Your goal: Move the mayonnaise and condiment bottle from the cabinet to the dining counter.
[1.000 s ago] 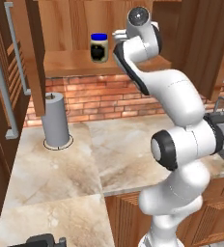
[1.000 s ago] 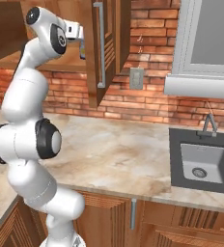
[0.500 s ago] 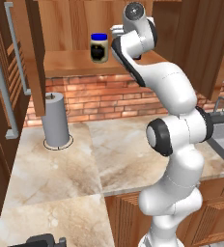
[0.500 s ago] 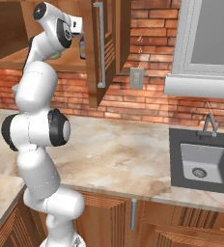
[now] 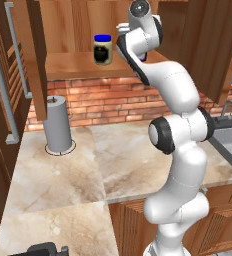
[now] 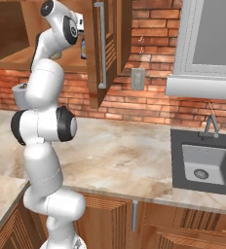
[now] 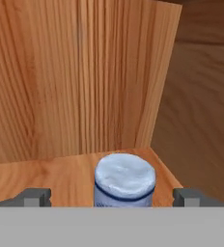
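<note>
The arm has swung up and in toward the cabinet [image 5: 78, 30] shelf. The gripper [image 7: 112, 197] is wide open with the condiment bottle right between its 2 tips. It looks to be lining up with the bottle.

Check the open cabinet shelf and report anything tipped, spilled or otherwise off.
Nothing stands out. The mayonnaise jar stands upright on the cabinet shelf, blue lid on, with no spill around it. The hand is open, its fingertips on either side of the condiment bottle.
</note>
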Motion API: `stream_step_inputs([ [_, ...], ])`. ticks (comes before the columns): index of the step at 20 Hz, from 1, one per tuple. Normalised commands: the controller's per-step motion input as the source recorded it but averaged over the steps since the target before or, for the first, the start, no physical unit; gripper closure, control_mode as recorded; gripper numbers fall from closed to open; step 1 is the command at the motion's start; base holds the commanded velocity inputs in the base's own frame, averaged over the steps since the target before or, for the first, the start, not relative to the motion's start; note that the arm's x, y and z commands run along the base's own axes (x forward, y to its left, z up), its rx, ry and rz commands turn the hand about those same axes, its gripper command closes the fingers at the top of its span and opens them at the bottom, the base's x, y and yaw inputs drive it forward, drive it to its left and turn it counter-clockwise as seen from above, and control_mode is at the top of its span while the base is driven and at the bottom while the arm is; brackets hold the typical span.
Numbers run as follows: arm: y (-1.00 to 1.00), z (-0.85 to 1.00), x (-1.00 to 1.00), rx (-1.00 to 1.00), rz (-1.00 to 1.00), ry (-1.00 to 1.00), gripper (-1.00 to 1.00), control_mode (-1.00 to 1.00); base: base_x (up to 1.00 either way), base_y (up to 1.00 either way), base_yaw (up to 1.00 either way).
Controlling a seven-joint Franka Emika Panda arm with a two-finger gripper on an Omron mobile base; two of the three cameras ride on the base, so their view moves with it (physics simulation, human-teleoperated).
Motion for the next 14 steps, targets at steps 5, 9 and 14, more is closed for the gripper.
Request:
stream_step_inputs([
  [5, -0.20, -0.05, 0.06, 0.00, -0.01, 0.00, 1.00, -1.00, 0.00, 0.00, 0.00],
  [9, -0.01, 0.00, 0.00, 0.00, 0.00, 0.00, 1.00, -1.00, 0.00, 0.00, 0.00],
  [14, 0.07, 0.00, -0.21, 0.02, 0.00, 0.00, 1.00, -1.00, 0.00, 0.00, 0.00],
])
